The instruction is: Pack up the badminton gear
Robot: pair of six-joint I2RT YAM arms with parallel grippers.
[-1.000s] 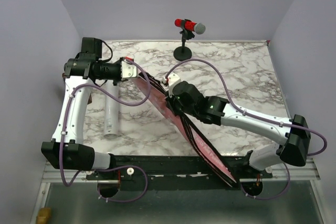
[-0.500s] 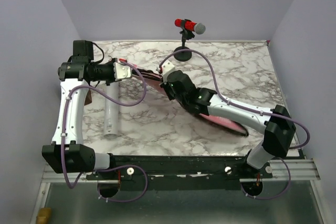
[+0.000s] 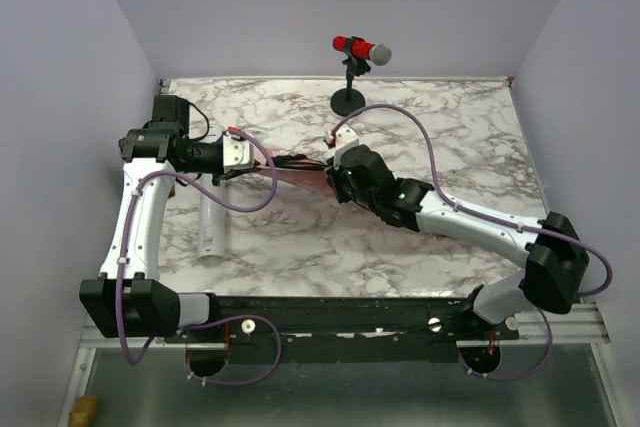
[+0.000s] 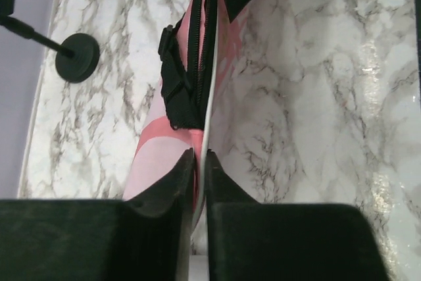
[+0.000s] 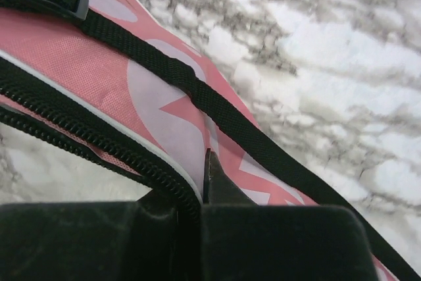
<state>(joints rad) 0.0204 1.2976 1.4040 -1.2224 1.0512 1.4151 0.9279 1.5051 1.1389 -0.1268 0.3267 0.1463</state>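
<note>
Both jaws are pinched almost shut on cloth. The left gripper (image 4: 199, 157) has its two fingers closed on the white-piped edge of the pink bag (image 4: 156, 153) with only the fabric's thickness between them. The right gripper (image 5: 202, 179) is clamped the same way on the bag's edge, just beside the black zipper (image 5: 79, 129). From the overhead camera I see the bag as a narrow strip, edge-on, stretched between the two grippers. The left gripper is at its 9 o'clock end and the right at its 3 o'clock end, and the whole span sits toward 10 o'clock of the centre of the marble table (image 3: 450, 137). I cannot tell whether the bag's lower edge touches the table. In the left wrist camera the zipper runs up toward 12 o'clock from the fingers, with a black buckle (image 4: 172, 64) just beside it at 9 o'clock. In the right wrist camera a black strap (image 5: 197, 93) crosses the bag from 10 o'clock to 4 o'clock. The white tube (image 3: 212, 222) lies flat on the table at about 8 o'clock, pointing 12 to 6, near the left arm and apart from the bag. The red microphone (image 3: 360, 49) stands on its black stand at 12 o'clock, at the far edge, apart from both grippers.
</note>
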